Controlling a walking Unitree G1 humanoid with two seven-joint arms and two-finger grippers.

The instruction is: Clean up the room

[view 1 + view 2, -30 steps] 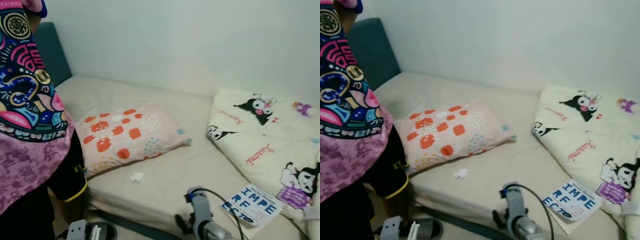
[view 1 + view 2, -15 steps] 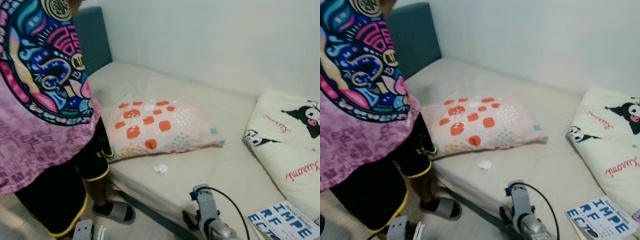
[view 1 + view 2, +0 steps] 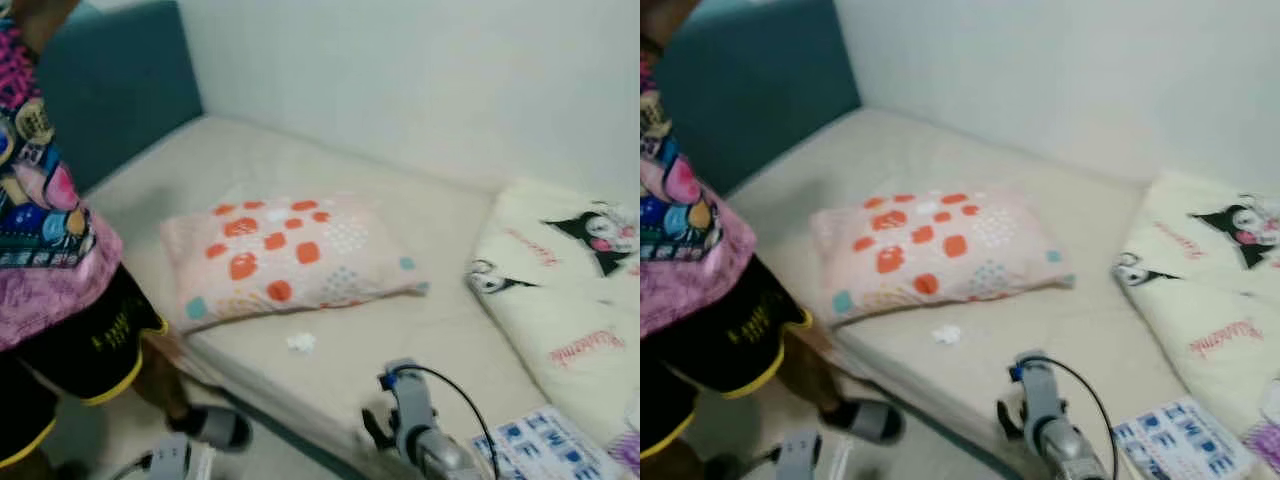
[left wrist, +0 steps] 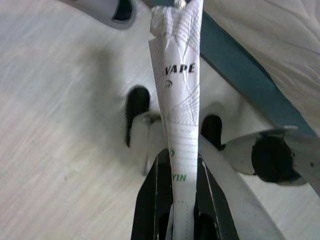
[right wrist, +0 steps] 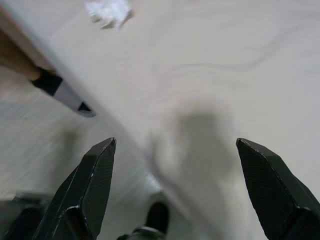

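A small crumpled white tissue (image 3: 301, 342) lies on the beige mattress (image 3: 430, 330) just in front of the pink pillow with orange spots (image 3: 290, 255). My right gripper (image 5: 175, 145) hangs open over the mattress's near edge, with the tissue (image 5: 109, 11) some way beyond its fingertips; the right arm (image 3: 415, 435) shows low in the eye views. My left gripper (image 4: 181, 165) is shut on a white paper wrapper (image 4: 177, 75) printed "VAPE", held over the pale floor. The left arm (image 3: 175, 462) sits at the bottom edge.
A person in a pink patterned shirt and black shorts (image 3: 50, 270) stands at the left beside the bed, a grey slipper (image 3: 215, 425) on one foot. A cream cartoon blanket (image 3: 570, 290) and a blue-lettered booklet (image 3: 545, 450) lie on the right. A teal headboard (image 3: 110, 90) stands at the far left.
The camera has swung, so the whole scene has shifted. The person has moved off toward the left edge, uncovering more of the headboard and bed. Both arms keep their places in the picture.
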